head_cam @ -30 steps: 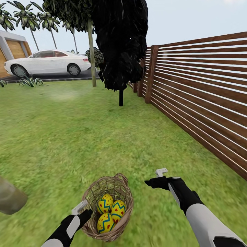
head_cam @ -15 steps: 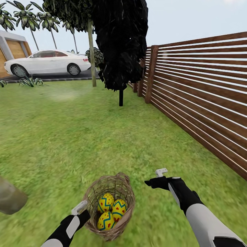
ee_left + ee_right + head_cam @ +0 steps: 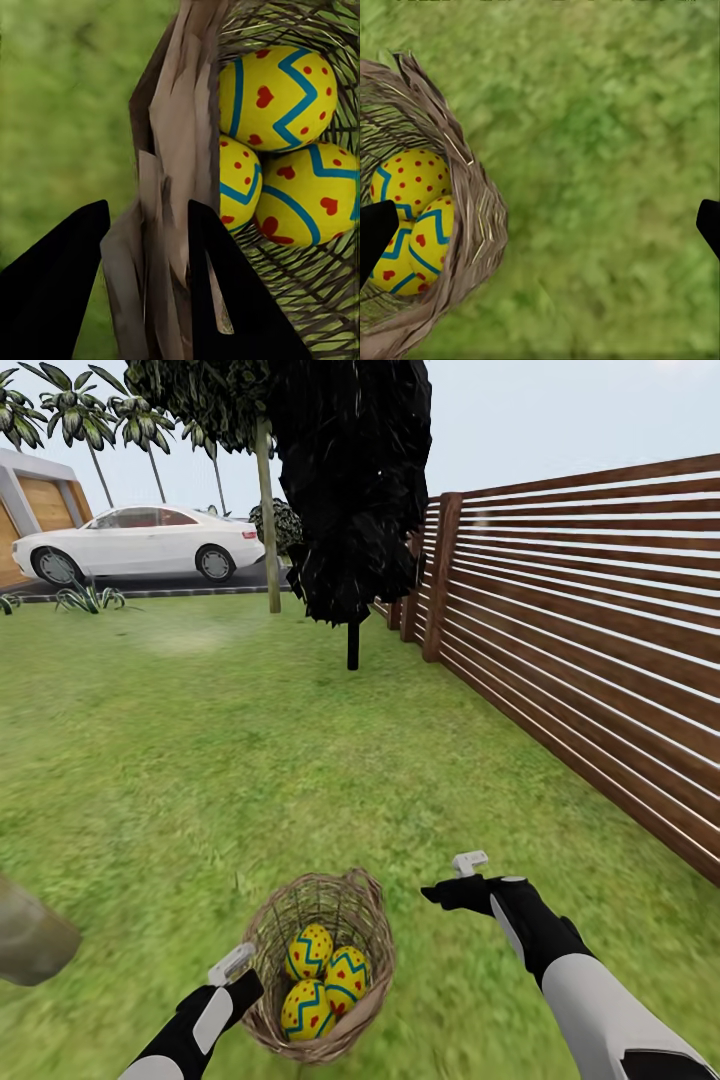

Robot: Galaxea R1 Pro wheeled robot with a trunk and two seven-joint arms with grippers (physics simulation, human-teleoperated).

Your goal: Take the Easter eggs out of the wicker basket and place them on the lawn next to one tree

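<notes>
Head view, left to right: at the far left edge I see a bit of the pale grey-beige tree trunk, low in frame, well apart from the basket. My left gripper sits at the left rim of the wicker basket. In the left wrist view the two dark fingers straddle the basket's woven wall, one outside, one inside, pinching the rim between them. The basket hangs from my left gripper above the lawn, rim tilted slightly.

All three Easter eggs lie inside the basket, packed touching one another; I count three in the left wrist view and at least two in the right wrist view.

Right of the basket, my right gripper hangs over bare grass, apart from the basket. In the right wrist view its fingertips sit at opposite edges of the frame, spread wide, the basket's rim and eggs between them at the left, grass over the rest.

Background: white car at upper left, black-leaved tree at centre, slat fence running along the right.
</notes>
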